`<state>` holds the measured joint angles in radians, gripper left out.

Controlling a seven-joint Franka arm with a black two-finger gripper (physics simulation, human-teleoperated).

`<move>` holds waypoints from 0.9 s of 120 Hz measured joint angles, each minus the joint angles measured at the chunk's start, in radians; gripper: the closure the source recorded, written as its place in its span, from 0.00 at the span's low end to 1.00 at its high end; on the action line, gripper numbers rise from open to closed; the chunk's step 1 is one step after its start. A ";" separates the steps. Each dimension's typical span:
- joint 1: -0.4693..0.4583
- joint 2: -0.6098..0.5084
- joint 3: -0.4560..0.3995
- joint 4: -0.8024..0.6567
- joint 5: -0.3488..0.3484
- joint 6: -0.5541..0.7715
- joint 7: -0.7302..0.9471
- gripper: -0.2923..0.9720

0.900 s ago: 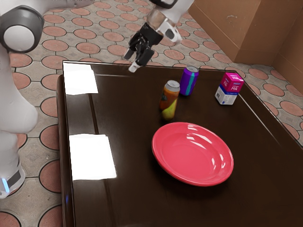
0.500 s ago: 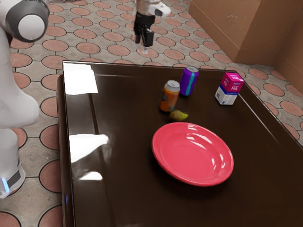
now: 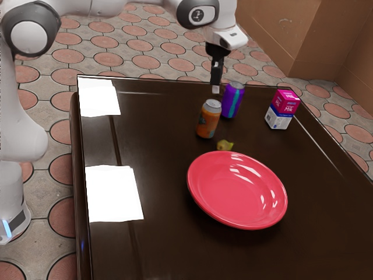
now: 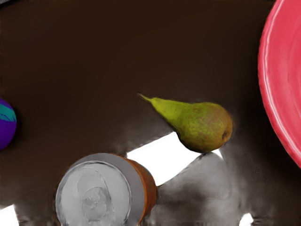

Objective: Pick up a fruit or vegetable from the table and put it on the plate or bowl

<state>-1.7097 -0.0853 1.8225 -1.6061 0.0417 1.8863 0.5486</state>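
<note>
A green-yellow pear (image 3: 224,144) lies on its side on the dark table, between the orange can (image 3: 208,119) and the red plate (image 3: 233,186). In the wrist view the pear (image 4: 197,123) lies below my hand, its stem pointing away from the plate (image 4: 282,94), with the orange can (image 4: 101,193) close beside it. My gripper (image 3: 215,87) hangs pointing down above the gap between the orange can and the purple can (image 3: 232,100), well above the table. It is open and holds nothing.
A pink and white carton (image 3: 281,109) stands at the table's far right. The purple can (image 4: 5,123) stands near the orange one. A brown wall stands beyond the table. White glare patches (image 3: 113,192) lie along the table's left side.
My arm has swung to the exterior view's right, from beyond the table's far edge to above the two cans. The pear has tipped away from the orange can and now lies flat.
</note>
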 joint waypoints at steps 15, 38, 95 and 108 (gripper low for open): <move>0.862 0.185 -0.798 0.068 -0.084 0.033 0.057 0.25; 1.248 0.395 -1.164 0.149 -0.267 0.057 0.161 0.25; 1.259 0.503 -1.186 0.110 -0.423 -0.038 0.330 0.26; 1.271 0.524 -1.185 0.100 -0.441 -0.048 0.360 0.26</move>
<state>-0.4386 0.4390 0.6376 -1.5057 -0.3995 1.8383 0.9091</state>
